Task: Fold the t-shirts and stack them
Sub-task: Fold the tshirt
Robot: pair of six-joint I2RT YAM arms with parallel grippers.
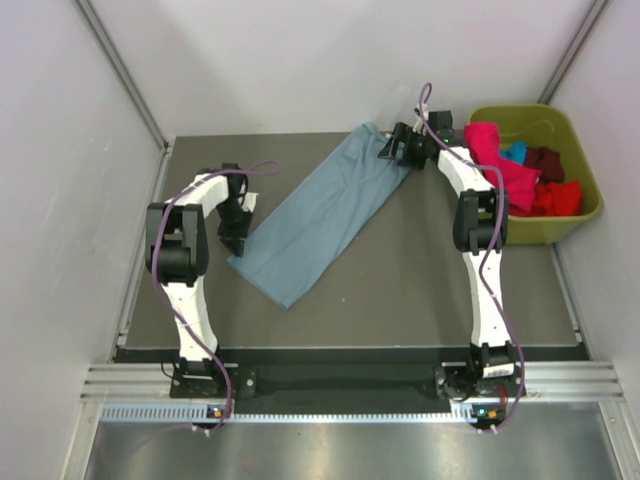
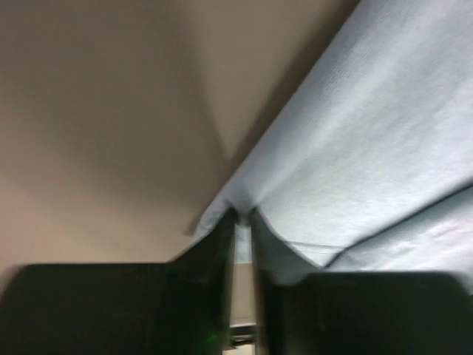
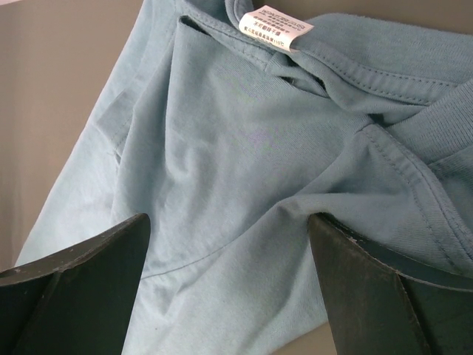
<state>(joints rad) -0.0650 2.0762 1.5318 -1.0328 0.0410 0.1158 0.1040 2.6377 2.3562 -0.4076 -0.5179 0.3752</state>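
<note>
Diagonally across our dark table [image 1: 430, 290], between white walls [image 1: 60, 200], lay the grey-blue t-shirt [image 1: 325, 215]. Our left fingers [image 2: 211, 266] pinched its near corner; our right fingers [image 3: 74, 296] gaped wide, holding nothing, over the collar [image 3: 355, 81].

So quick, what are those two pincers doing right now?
Left pincer: closed on the grey-blue t-shirt edge.
Right pincer: open, over the shirt's collar.

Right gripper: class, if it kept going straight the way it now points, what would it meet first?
The grey-blue t-shirt. The right gripper, jaws open, points at the cloth just below its white label. Depth is unclear, but nothing lies between.
</note>
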